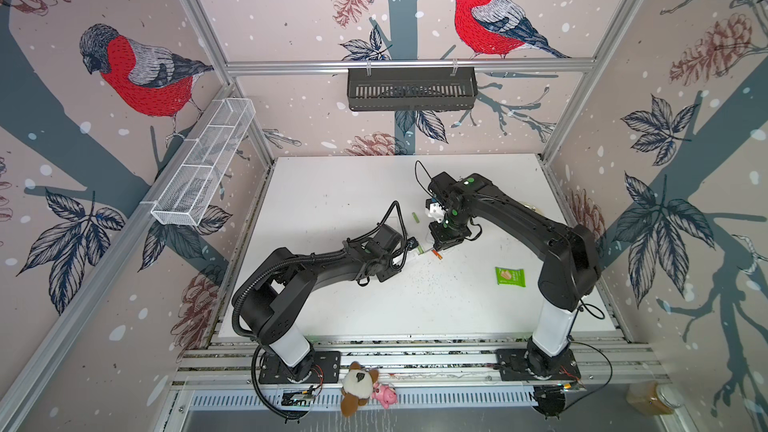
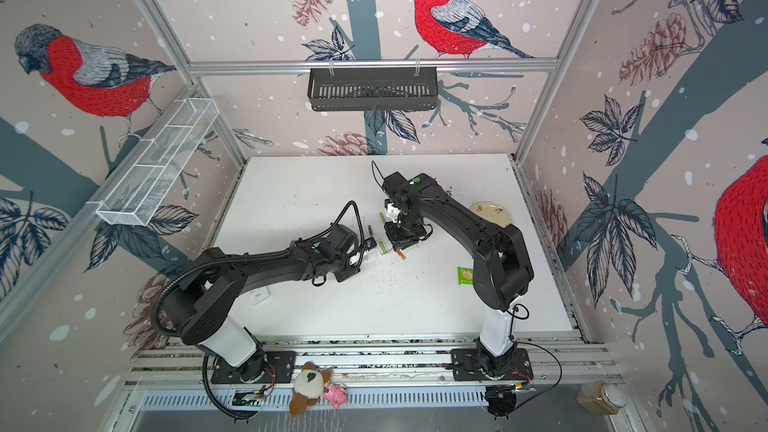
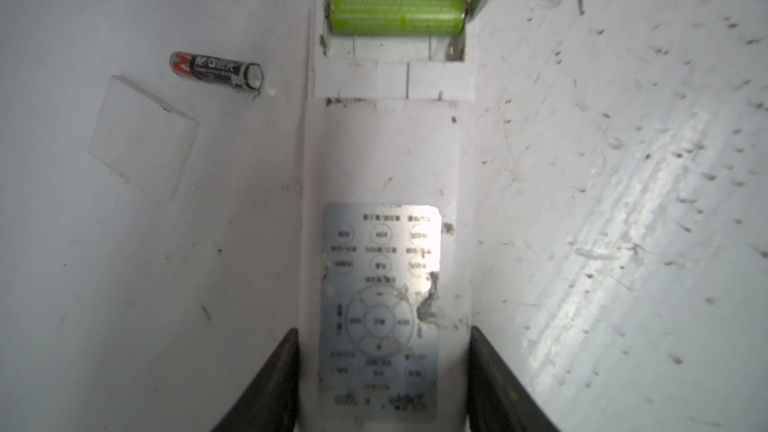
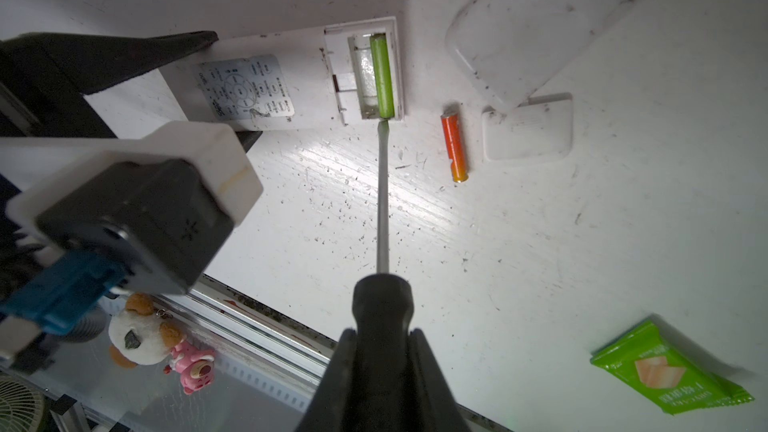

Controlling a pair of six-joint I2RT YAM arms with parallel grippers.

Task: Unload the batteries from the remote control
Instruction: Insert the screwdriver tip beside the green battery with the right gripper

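Black-handled screwdriver (image 4: 382, 201) is clamped by its handle in the right gripper (image 4: 382, 351), jaws closed tight on it. Its shaft runs straight ahead from that gripper to the remote (image 4: 291, 76), which lies near the middle of the tabletop (image 1: 374, 305).

The tip meets the near end of the green battery (image 4: 382, 76), at the compartment's side wall. Whether it sits under the cell or only against it cannot be told. Battery and shaft lie on one line. The battery's long axis runs across the remote's width, in the outermost slot, and the slot beside it is empty.

The left gripper (image 3: 383, 330) grips the remote's opposite end by its long sides, jaws spread to its width.

Judgement: the right arm is the working arm. The lift must come at the tip end while the left pins the body.

Already out:
- orange battery (image 4: 454, 147), just beside the remote
- black battery (image 3: 216, 70), on the remote's other side
- loose green battery (image 1: 414, 218), farther toward the back edge
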